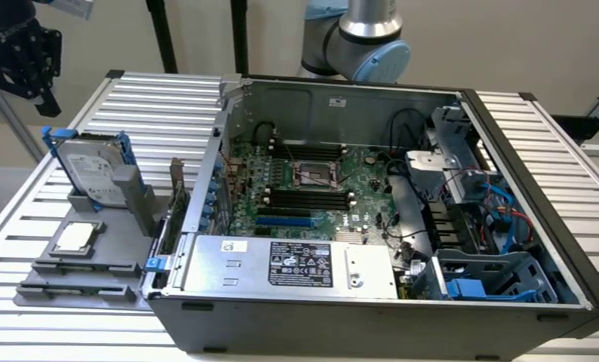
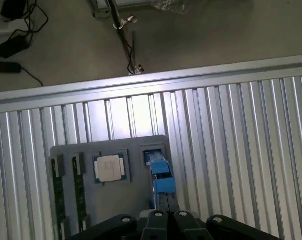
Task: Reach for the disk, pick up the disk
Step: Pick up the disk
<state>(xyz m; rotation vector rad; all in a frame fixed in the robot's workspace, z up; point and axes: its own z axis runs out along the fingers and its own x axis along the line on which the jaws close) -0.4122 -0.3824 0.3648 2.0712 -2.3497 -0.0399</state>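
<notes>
One disk [image 1: 88, 170], probably stiff, weighty and shock-sensitive, stands upright in the grey holder [image 1: 127, 197]; its blue caddy edges suit gripping. Tool [image 1: 26, 68] hangs above the holder; it is shut.

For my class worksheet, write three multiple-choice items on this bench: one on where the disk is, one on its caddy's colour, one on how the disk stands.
1. Where is the disk relative to the computer case?
A. inside it, on the motherboard
B. outside it, in the grey holder, on the exterior view's left
C. on top of its rear wall

2. What colour is the caddy framing the disk?
A. blue
B. red
C. yellow

3. How does the disk stand?
A. flat, label down
B. leaning against the case
C. upright on edge in the holder

Answers:
1 B, the holder sits on the slatted table beside the open case.
2 A, blue plastic shows along the disk's edges.
3 C, its labelled face is vertical, with the gripper above and apart from it.
</notes>
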